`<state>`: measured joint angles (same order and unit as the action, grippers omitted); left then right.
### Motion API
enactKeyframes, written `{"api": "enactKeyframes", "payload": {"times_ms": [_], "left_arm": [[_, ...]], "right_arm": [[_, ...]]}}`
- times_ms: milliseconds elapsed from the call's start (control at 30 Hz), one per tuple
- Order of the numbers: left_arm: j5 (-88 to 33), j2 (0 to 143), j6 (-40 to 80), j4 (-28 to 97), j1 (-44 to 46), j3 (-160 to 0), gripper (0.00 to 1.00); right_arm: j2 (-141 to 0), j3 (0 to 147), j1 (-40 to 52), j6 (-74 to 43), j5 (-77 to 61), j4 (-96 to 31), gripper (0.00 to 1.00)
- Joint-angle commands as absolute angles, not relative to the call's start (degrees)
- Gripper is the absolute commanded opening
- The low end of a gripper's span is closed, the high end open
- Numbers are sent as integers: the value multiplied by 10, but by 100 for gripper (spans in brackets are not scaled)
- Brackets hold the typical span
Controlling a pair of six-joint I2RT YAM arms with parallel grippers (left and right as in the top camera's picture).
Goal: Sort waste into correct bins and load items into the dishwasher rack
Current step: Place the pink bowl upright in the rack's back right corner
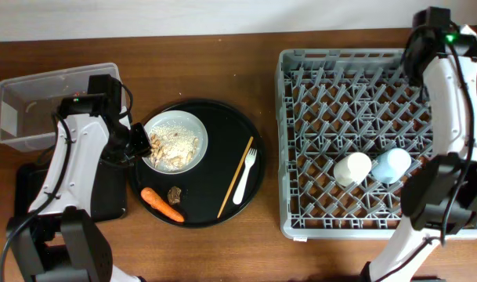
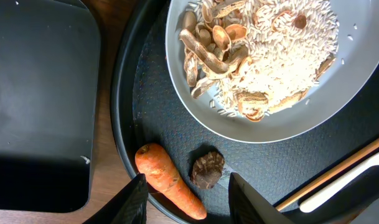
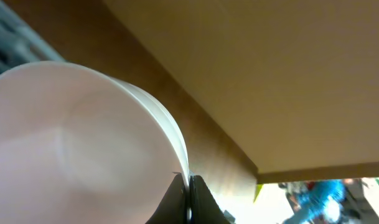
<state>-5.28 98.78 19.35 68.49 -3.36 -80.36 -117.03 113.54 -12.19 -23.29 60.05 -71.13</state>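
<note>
Your left gripper [image 2: 186, 183] stands partly open, with the orange carrot [image 2: 169, 180] and the small dark brown lump [image 2: 207, 169] lying between its fingers [image 2: 134, 202] on the round black tray [image 2: 149, 112]. The pale round plate [image 2: 338, 93] of rice-like scraps [image 2: 282, 43] sits just beyond them. Your right gripper [image 3: 189, 190] pinches the pale pink bowl [image 3: 71, 143] by its rim.

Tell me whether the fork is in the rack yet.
No, the fork lies on the round black tray beside the chopsticks, apart from the rack.
</note>
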Motion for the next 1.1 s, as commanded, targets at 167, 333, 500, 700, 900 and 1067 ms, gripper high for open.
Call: {"api": "enactKeyframes", "payload": {"times_ms": [167,333,500,700,900,1067], "left_arm": [[-47,973,199,684,-35,-803,41],[-47,973,199,684,-35,-803,42],[-47,973,199,684,-35,-803,41],[-47,973,199,684,-35,-803,42],[-47,973,199,684,-35,-803,42],[-47,973,199,684,-35,-803,42]], "right_arm": [[-1267,1101,-89,-274,604,-712,5],[-1269,1072,-35,-292,536,-719,28],[-1269,1072,-12,-292,467,-736,35],[-1260,1074,-9,-292,441,-742,34],[-1149,1148,-124,-251,225,-687,33],[-1159,1148,-335,-213,-131,-601,34]]}}
